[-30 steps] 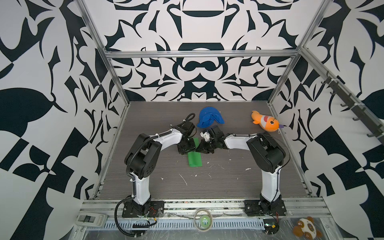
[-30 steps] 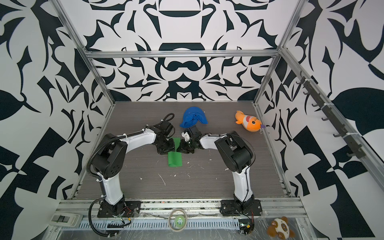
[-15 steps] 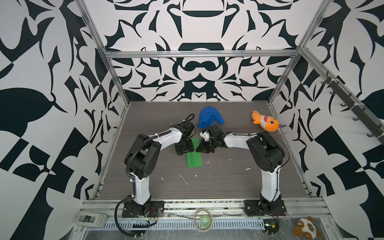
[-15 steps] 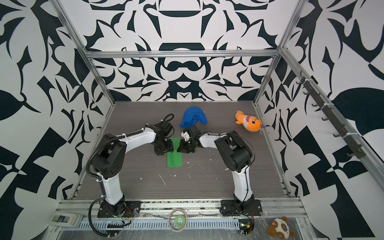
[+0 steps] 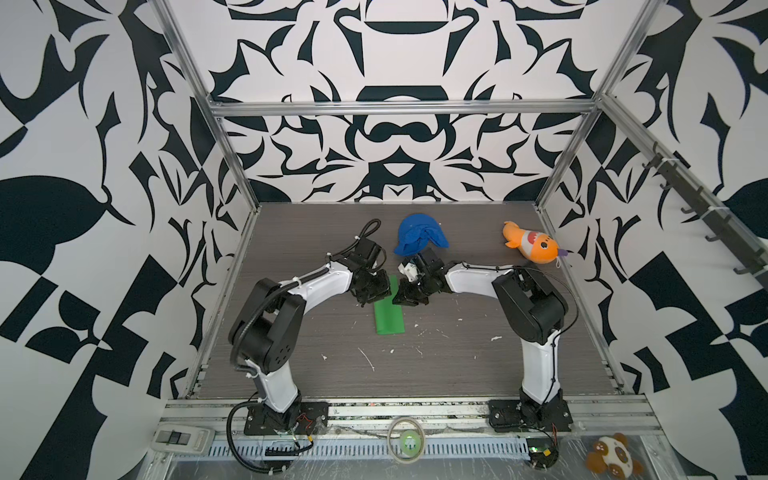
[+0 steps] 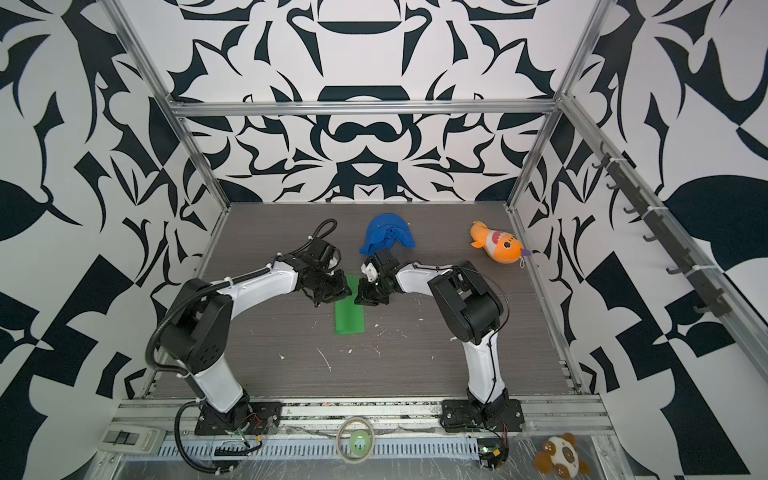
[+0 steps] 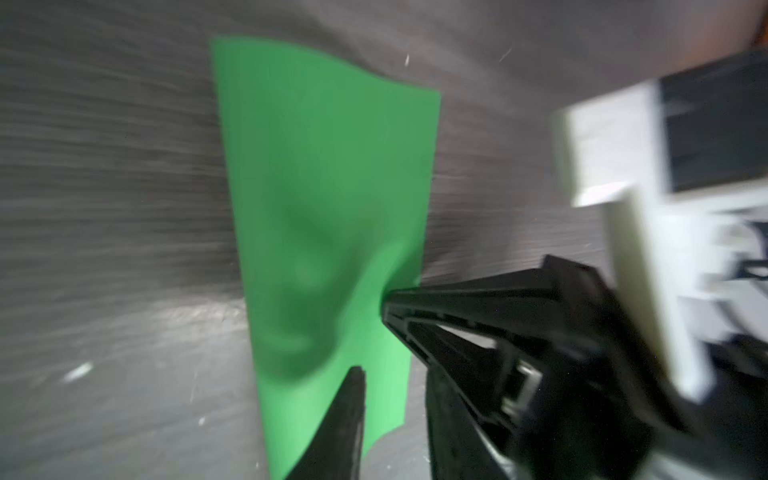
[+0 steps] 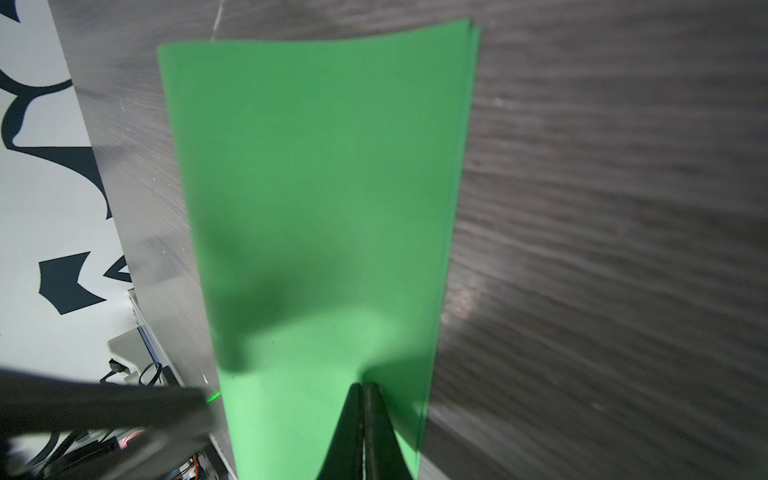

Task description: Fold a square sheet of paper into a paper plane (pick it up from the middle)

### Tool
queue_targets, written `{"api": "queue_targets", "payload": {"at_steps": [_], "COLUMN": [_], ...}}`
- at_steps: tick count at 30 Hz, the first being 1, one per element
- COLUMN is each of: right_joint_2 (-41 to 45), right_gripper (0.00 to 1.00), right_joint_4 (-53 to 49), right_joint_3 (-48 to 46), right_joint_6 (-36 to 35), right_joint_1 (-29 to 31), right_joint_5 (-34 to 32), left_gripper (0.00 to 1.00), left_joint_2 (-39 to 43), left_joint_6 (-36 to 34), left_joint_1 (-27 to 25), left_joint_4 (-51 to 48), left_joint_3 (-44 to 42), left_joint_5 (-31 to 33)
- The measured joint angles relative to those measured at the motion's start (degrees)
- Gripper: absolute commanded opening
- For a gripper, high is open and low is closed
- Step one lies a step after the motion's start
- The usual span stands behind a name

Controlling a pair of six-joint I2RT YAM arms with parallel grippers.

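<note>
The square sheet of paper is bright green and folded into a narrow strip, lying flat mid-table. Both grippers meet at its far end. My right gripper is shut, its fingers pressed together on the paper near one long edge. In the left wrist view the paper puckers toward that finger. My left gripper stands open by a narrow gap over the paper's end, one fingertip above the green. No paper plane shape shows.
A blue cloth lump lies just behind the grippers. An orange plush fish sits at the back right near the wall. White scraps dot the table in front. A tape roll rests on the front rail.
The left gripper's jaws widened, then narrowed over the paper's end. The paper lies flatter than a second ago. The right gripper has stayed closed in place.
</note>
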State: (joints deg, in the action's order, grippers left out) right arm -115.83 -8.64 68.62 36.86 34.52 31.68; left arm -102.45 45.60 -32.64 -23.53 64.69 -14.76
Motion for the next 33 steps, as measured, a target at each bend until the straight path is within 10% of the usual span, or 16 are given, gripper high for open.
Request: {"api": "queue_targets", "payload": {"at_steps": [33], "right_joint_2": [-0.90], "right_gripper": [0.05], "right_joint_4": [-5.68], "right_joint_3": [3.10], "right_joint_6": [-2.62], "right_joint_1": [0.76], "right_joint_5": [-2.89], "left_gripper": [0.23], "left_joint_2": [8.68], "left_joint_6": [-4.00], "left_joint_1": [4.68], "left_joint_4": [1.09], "left_joint_3": [-8.02], "left_joint_5": [-1.53]}}
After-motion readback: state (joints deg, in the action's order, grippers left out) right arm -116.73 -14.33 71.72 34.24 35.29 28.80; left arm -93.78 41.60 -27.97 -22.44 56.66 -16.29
